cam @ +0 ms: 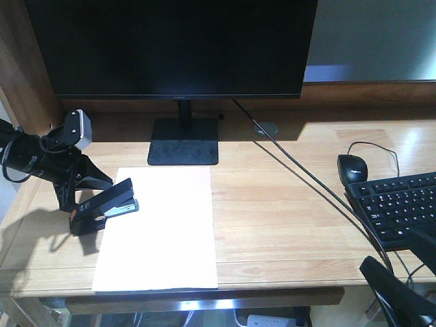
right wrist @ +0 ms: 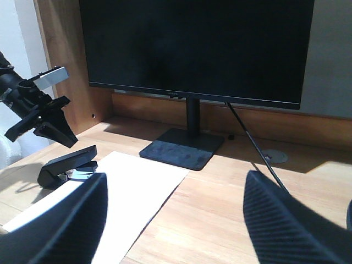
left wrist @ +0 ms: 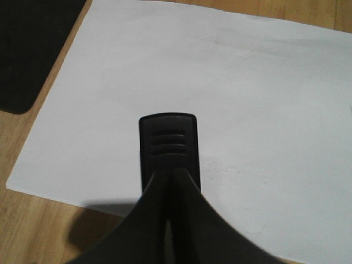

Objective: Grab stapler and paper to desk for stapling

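Note:
The black stapler (cam: 109, 204) sits at the left edge of the white paper (cam: 163, 231), its front end over the sheet and its top arm tilted up. The paper lies flat on the light-wood desk (cam: 286, 204), in front of the monitor base. My left gripper (cam: 76, 196) is shut, hanging just over the stapler's middle. In the left wrist view its fingers (left wrist: 148, 214) meet over the stapler's ribbed top (left wrist: 168, 143) with the paper (left wrist: 247, 110) beyond. I cannot tell whether they touch it. My right gripper (right wrist: 176, 220) is open and holds nothing, low at the desk's front right (cam: 392, 293).
A black monitor (cam: 180, 48) on a square base (cam: 184, 142) stands behind the paper. A mouse (cam: 352, 167) and keyboard (cam: 402, 204) lie at the right. A thin cable (cam: 306, 177) runs from behind the monitor past the round cable hole (cam: 266, 127). A wooden side panel (cam: 24, 61) rises at the left.

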You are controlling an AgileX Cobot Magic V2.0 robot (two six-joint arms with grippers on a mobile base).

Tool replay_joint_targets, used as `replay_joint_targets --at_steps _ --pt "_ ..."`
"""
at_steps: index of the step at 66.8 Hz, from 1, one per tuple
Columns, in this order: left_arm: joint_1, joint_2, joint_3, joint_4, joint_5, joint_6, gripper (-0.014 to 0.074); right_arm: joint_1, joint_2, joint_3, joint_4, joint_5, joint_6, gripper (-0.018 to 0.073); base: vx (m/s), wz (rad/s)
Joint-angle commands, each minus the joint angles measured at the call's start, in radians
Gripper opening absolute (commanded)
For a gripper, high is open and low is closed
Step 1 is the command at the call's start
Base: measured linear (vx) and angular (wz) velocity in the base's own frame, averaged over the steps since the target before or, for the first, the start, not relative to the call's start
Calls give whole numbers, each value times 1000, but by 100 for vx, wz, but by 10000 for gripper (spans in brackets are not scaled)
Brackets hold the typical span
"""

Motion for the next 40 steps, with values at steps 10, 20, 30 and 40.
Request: replay_joint_targets --at_steps 10,20,30,40 --pt "-3 -57 -25 -55 25 -10 -7 -6 7 -28 -3 -60 0 498 0 0" --pt "-3 -57 -25 -55 25 -10 -7 -6 7 -28 -3 -60 0 498 0 0" --pt "-3 -57 -25 -61 25 -7 -7 -6 7 -28 -3 -60 0 498 0 0" --pt "-19 -45 -25 -95 16 54 -7 -6 7 -28 -3 -60 0 498 0 0"
